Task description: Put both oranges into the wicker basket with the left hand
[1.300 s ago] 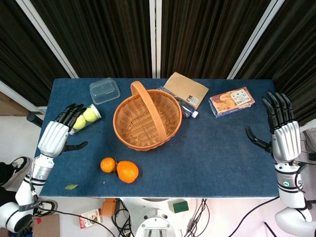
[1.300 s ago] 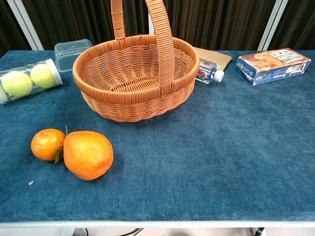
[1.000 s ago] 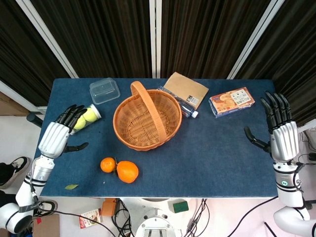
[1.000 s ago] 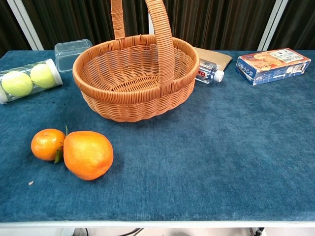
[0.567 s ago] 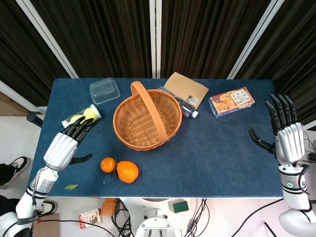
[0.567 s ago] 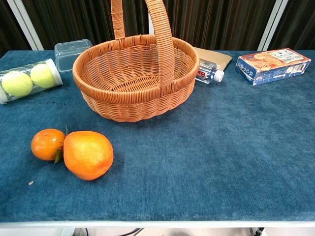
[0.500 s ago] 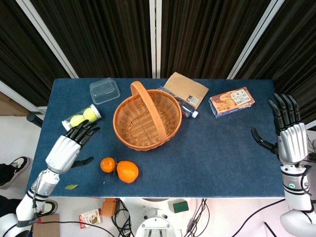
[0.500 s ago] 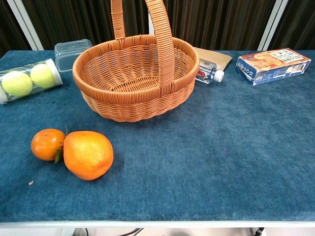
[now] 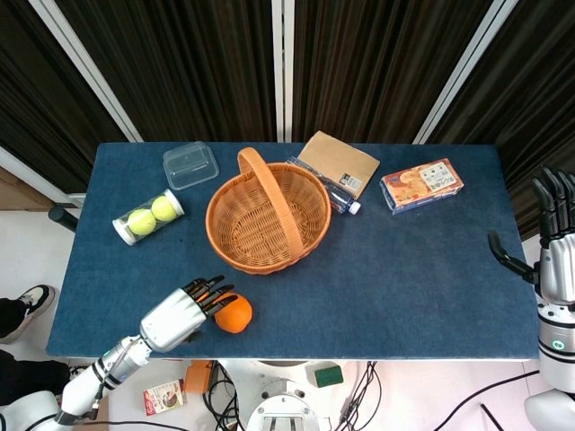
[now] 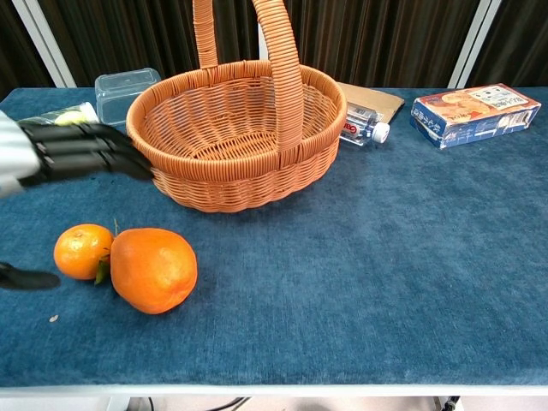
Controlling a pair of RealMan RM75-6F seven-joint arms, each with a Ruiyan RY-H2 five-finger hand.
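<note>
Two oranges lie side by side near the table's front left: a small orange (image 10: 83, 251) and a large orange (image 10: 154, 270). My left hand (image 9: 184, 310) hovers over them, open, fingers (image 10: 94, 152) stretched toward the basket and thumb (image 10: 26, 278) low beside the small orange. In the head view the hand hides the small orange, and its fingertips reach the large orange (image 9: 235, 315). Behind them stands the wicker basket (image 9: 265, 220), nothing in it, its handle upright. Off the table's right edge, my right hand (image 9: 557, 247) is raised and open.
A tube of tennis balls (image 9: 148, 215) and a clear plastic box (image 9: 190, 164) sit at the back left. A brown packet (image 9: 340, 162), a small bottle (image 9: 337, 193) and a biscuit box (image 9: 420, 185) lie behind and right of the basket.
My left hand has swung from beside the tennis ball tube down to the front, over the oranges. My right hand has drifted right, off the table's edge.
</note>
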